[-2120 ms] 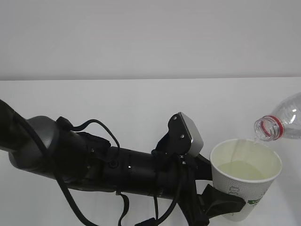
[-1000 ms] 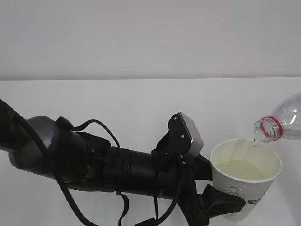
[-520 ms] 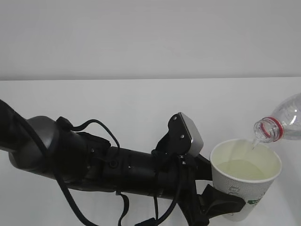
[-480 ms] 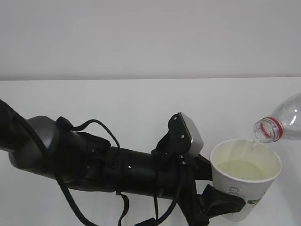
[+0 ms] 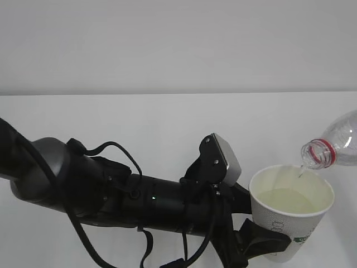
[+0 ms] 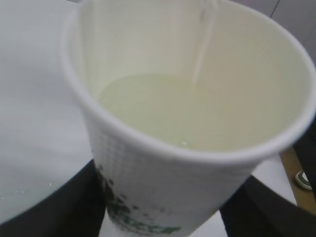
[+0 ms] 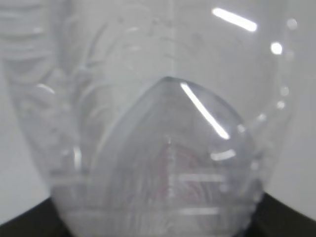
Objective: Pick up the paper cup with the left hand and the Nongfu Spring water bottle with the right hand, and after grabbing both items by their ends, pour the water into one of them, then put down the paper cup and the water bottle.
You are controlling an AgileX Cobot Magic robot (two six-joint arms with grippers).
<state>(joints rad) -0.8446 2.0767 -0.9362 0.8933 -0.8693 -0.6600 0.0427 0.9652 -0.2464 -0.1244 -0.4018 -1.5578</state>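
The white paper cup (image 5: pixel 291 220) with its green logo is held near its base at the lower right, my left gripper (image 5: pixel 279 245) shut on it. In the left wrist view the cup (image 6: pixel 173 182) fills the frame, with black fingers (image 6: pixel 74 207) on either side. Pale yellowish water (image 6: pixel 158 106) fills its lower part. The clear Nongfu Spring water bottle (image 5: pixel 333 145) with its red neck ring lies tilted, its mouth just above the cup's far rim. A thin stream falls in. The bottle (image 7: pixel 163 138) fills the right wrist view, my right gripper (image 7: pixel 158 229) shut on it.
The bulky black left arm (image 5: pixel 111 192) with cables and a grey box module (image 5: pixel 224 159) stretches across the lower left. The white table (image 5: pixel 167 123) runs back to a pale wall. My right arm is outside the exterior view.
Water keeps trickling from the bottle into the cup. Neither arm, the cup nor the bottle has visibly shifted.
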